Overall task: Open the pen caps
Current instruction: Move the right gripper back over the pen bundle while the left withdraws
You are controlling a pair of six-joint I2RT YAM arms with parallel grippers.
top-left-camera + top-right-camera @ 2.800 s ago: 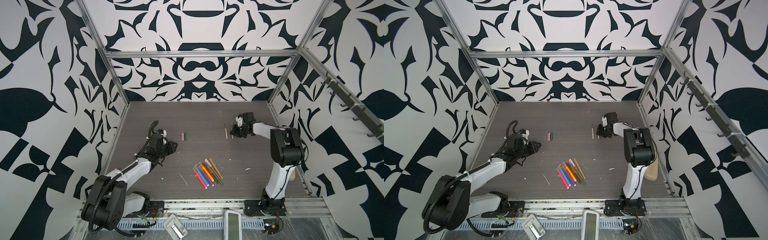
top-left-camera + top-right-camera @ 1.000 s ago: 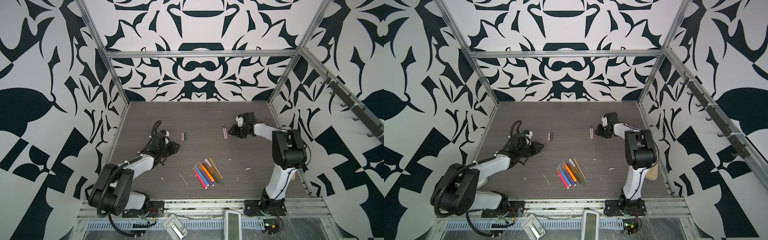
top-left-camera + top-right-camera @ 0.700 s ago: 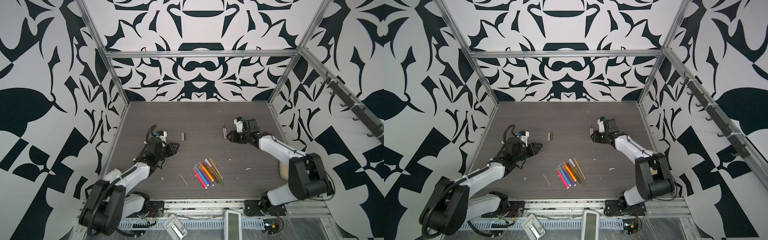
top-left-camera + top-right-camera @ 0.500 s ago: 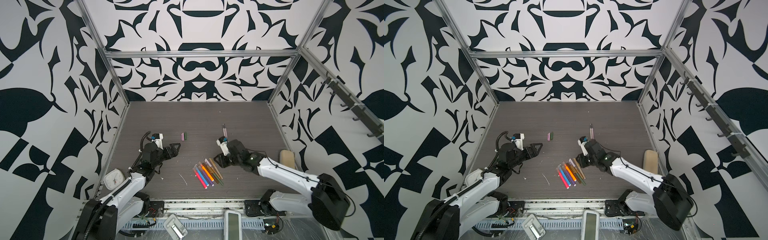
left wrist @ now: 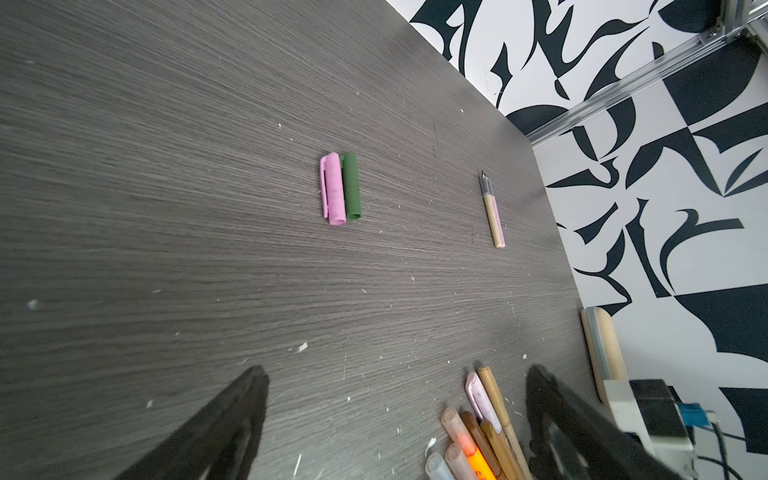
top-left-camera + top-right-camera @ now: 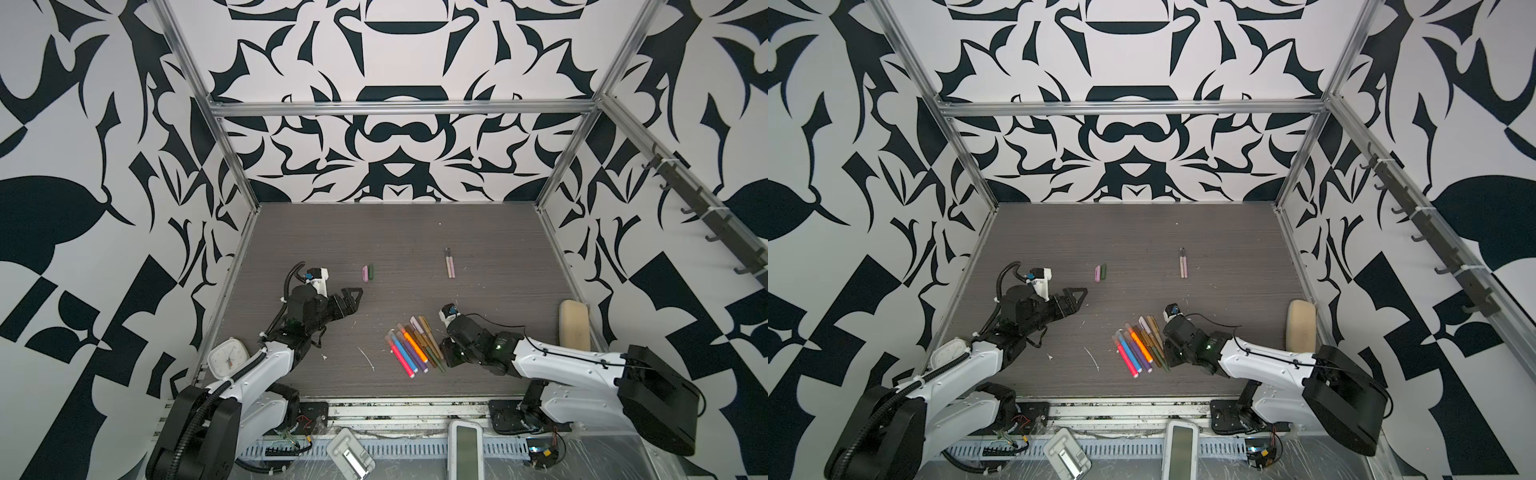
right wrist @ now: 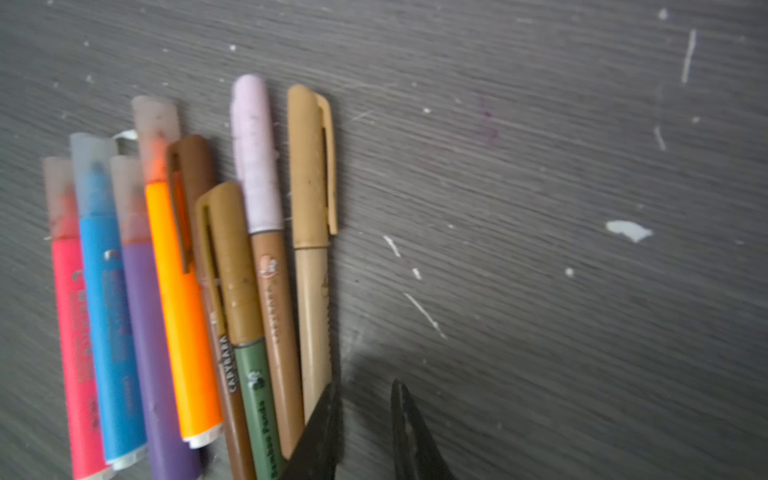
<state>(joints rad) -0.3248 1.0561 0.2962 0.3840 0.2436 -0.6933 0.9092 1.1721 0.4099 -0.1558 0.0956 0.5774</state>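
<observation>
The table (image 6: 374,232) is showing grey wood grain; walls (image 6: 395,137) are displaying black-and-white patterning; pens (image 7: 178,311) are showing pink, blue, purple, orange, brown, tan; pink cap (image 5: 332,189), dark green cap (image 5: 351,187).

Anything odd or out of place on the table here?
Yes: in the pen bundle a lilac cap sits on a brown pen and an ochre cap on a green pen, colours mismatched. White flecks litter the table.
</observation>
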